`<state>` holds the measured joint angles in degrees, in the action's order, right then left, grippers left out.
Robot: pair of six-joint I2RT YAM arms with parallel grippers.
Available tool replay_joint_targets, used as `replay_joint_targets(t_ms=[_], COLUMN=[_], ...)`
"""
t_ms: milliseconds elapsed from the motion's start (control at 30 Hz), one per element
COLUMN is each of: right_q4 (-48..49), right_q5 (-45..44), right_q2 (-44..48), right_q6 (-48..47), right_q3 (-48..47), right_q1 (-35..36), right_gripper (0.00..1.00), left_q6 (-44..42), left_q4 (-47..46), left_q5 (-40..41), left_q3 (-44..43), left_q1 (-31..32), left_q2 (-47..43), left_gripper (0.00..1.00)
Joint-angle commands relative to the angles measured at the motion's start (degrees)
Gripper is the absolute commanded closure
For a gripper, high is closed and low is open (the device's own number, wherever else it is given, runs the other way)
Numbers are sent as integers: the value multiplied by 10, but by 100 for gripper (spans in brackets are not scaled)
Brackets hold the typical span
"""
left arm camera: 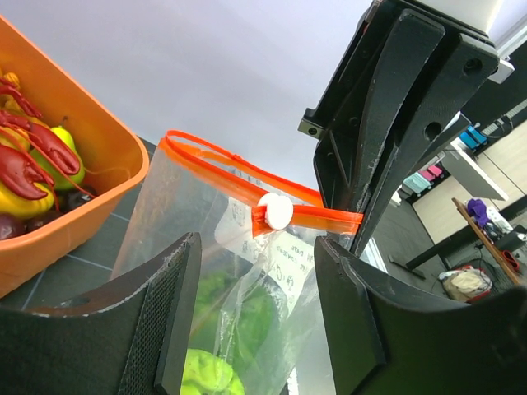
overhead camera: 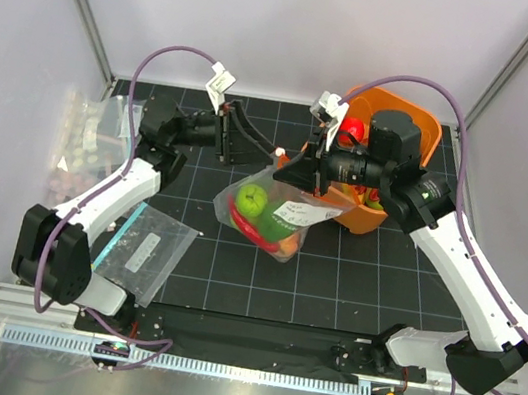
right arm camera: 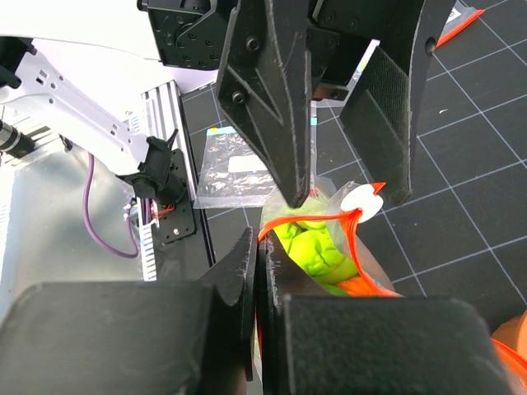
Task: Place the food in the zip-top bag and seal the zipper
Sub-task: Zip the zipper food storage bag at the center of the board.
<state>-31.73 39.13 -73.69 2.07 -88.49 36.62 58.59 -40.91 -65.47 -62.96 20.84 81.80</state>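
Nearest your top camera, the two arm bases sit at 6 o'clock by the metal rail (overhead camera: 216,364). Your left arm (overhead camera: 107,197) climbs from 8 o'clock toward 10, then bends at the wrist and points right toward the centre. Your right arm (overhead camera: 464,272) rises from 4 o'clock toward 2 and turns left, so both wrists meet over the middle of the mat (overhead camera: 353,273), a black sheet ruled with a pale grid. Plain white walls close in the cell on three sides.

At 1 o'clock stands an orange bin (overhead camera: 427,118) holding more toy pieces, among them a red lobster and a yellow fruit. The bag (overhead camera: 276,218) hangs at the centre, mouth up. Inside it is the food (overhead camera: 252,199): a green apple, something red and something orange. A second clear bag with a teal edge (overhead camera: 149,249) lies flat at 8 o'clock.

Your right gripper (right arm camera: 257,263) is pinched tight on the end of the zipper (left arm camera: 206,152). Your left gripper (left arm camera: 257,241) stands wide, one finger on each side of the bag's top and neither seen pressing on it. The white slider (left arm camera: 274,211) sits on the strip between those fingers, close to the right gripper's pinch.
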Motion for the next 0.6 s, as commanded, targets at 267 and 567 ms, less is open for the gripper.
replay_joint_targets(t_ms=[267, 567], right_q4=[43, 24], right_q5=[2, -60], right_q2=[21, 43], right_q6=[9, 0], right_q3=[-14, 25], right_q1=[-1, -1], right_gripper=[99, 60], left_q6=[-11, -107], left_q4=[-18, 88], left_q5=[9, 10], left_q3=[-5, -37], left_q1=[23, 23], left_q2=[3, -6], left_gripper=[75, 100])
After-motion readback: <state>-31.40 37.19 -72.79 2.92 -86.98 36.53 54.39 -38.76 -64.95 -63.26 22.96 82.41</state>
